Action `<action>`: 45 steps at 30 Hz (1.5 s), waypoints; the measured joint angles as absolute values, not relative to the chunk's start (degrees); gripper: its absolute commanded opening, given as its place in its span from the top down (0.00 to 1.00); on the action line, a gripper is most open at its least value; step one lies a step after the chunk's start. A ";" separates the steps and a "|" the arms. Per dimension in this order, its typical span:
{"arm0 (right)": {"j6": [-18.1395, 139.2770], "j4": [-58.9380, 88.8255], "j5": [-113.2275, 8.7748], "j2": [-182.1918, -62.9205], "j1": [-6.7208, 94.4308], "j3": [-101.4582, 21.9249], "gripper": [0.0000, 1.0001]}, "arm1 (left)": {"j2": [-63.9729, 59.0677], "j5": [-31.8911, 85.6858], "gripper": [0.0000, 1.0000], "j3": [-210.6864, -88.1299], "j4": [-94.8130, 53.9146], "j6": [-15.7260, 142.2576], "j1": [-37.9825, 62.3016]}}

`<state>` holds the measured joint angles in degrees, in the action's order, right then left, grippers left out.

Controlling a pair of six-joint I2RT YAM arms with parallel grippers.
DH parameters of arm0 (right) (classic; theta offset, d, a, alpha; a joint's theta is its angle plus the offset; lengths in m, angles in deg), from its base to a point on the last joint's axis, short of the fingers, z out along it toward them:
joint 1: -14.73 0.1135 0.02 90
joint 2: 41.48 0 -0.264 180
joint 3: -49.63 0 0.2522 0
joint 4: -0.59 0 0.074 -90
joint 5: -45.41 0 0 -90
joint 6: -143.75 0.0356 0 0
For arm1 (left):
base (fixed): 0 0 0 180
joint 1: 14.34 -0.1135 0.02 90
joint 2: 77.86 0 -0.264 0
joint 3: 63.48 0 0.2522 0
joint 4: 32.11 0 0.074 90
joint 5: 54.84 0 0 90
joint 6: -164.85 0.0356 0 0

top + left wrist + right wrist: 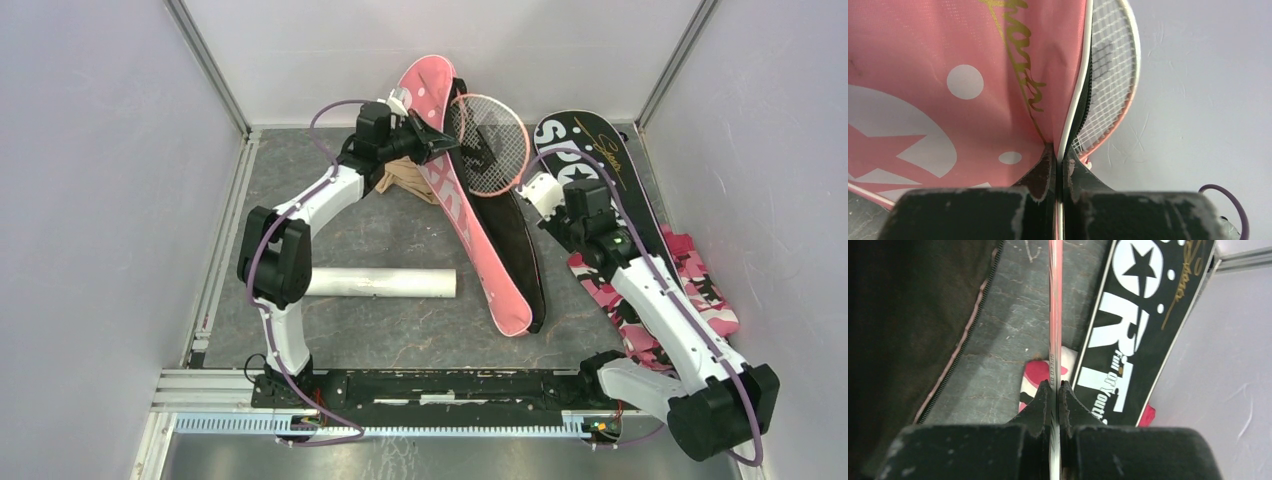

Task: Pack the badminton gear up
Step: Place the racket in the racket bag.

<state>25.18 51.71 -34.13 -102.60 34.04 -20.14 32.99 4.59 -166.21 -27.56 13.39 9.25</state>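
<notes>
At the nearer end of the line, our right gripper (1057, 386) is clamped tight on the racket shaft (1055, 310), which runs straight out ahead of its fingers. Farther back, our left gripper (1060, 157) pinches the white-piped edge of the pink cover (948, 75). The racket head (1108, 65) sits right at that edge, partly behind it, on the right arm's side. We judge it must slide lengthwise into the opening.

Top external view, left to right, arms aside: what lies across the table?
White tube → pink cover → black SPORT cover → pink camouflage cloth.
</notes>
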 measured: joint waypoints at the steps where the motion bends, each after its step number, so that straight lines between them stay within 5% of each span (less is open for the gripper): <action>1: 25.22 51.65 -34.28 -103.12 34.43 -19.90 1.00 | 33.01 4.59 0.98 -165.77 -28.06 13.18 9.43; 33: 39.41 38.93 -48.12 -127.32 41.34 -27.31 1.00 | 33.25 1.73 0.98 -154.06 -42.01 3.32 12.31; 45: 41.66 35.17 -55.59 -130.58 41.64 -28.42 0.66 | 34.13 0.40 0.98 -154.06 -44.19 2.44 12.49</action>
<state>41.66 35.17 -55.59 -130.58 41.64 -28.42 34.13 0.40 -154.06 -44.19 2.44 12.49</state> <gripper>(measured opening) 0.258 0.053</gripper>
